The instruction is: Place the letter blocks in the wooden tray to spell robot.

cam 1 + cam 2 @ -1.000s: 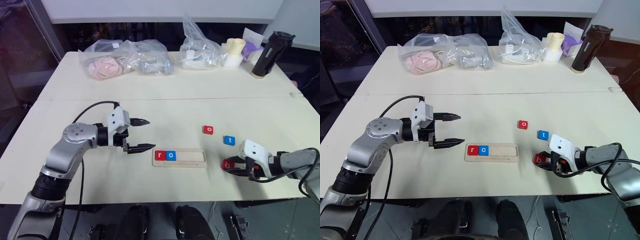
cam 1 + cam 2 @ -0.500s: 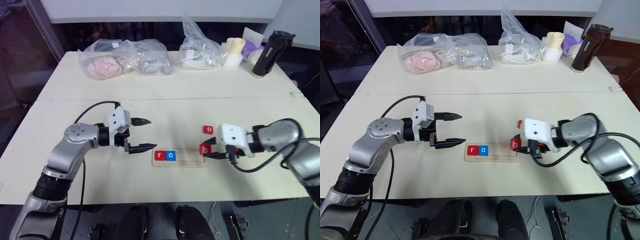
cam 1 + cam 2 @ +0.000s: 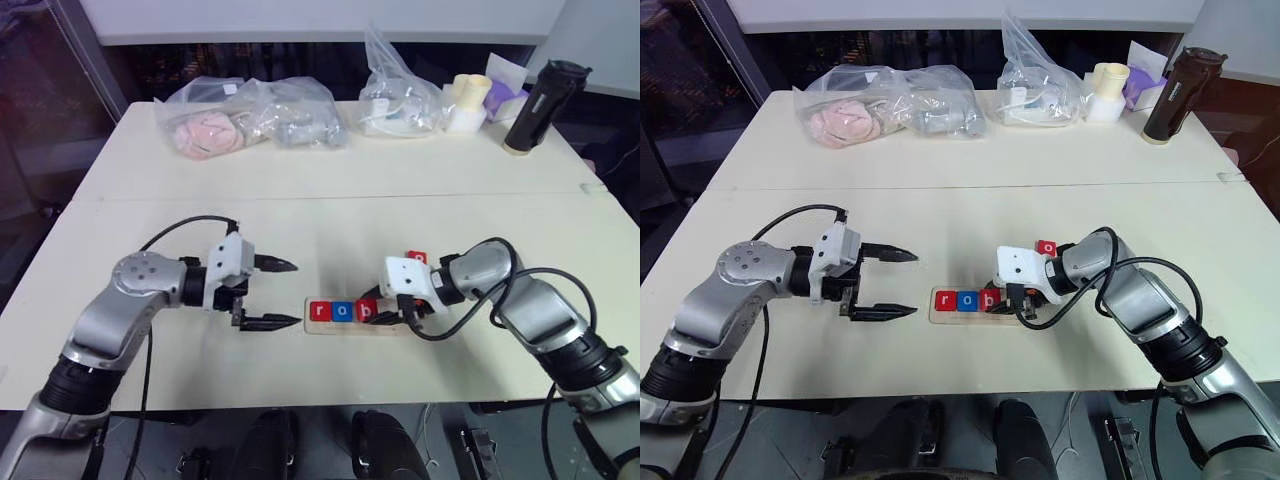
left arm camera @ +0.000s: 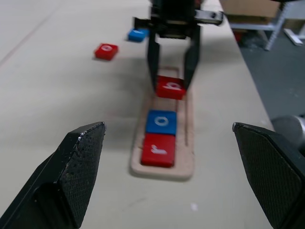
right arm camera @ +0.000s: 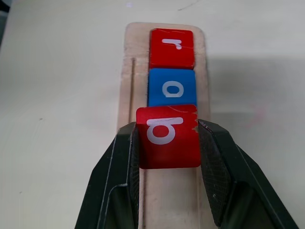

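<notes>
While the right hand (image 5: 167, 157) pinches the red "b" block (image 5: 167, 137) between its two fingers, the block hangs over the third place of the wooden tray (image 3: 392, 325), just beside the blue "o" block (image 4: 161, 121), which sits touching the red "r" block (image 4: 158, 150) at the tray's left end. From the right wrist view the "b" looks slightly tilted, and whether its underside already meets the tray floor cannot be told. To seat it well, the judgement is that the block should be levelled, squared to the tray's long walls, lowered until flat, and slid snug against the "o" before the fingers part; parting early could leave it canted on the rim. The left hand (image 3: 272, 293) hovers spread wide and empty above the bench (image 3: 330, 200), near the tray's left end. A second red "o" block (image 4: 106, 51) and the blue "t" block (image 4: 137, 34) lie on the bench beyond the tray.
</notes>
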